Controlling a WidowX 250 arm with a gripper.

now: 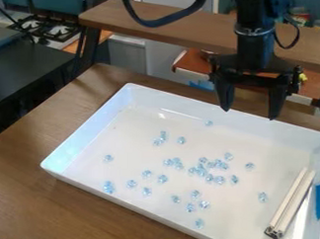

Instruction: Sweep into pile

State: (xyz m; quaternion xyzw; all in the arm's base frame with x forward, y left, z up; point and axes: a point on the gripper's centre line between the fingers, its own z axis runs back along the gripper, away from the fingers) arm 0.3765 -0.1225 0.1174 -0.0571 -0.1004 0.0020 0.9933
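White tray [84, 139], end effector [249, 113] hanging, fingers [278, 98] apart

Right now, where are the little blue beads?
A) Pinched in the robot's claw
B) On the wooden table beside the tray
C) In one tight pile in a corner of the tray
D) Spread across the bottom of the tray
D: the beads lie scattered over the floor of the white tray, some clustered near the middle, others apart.

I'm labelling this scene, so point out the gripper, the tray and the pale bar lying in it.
Gripper [250, 113]: camera view, midway between its parted fingertips.
Tray [91, 131]: camera view, inner wall at the picture's left.
Pale bar [287, 199]: camera view, about mid-length.
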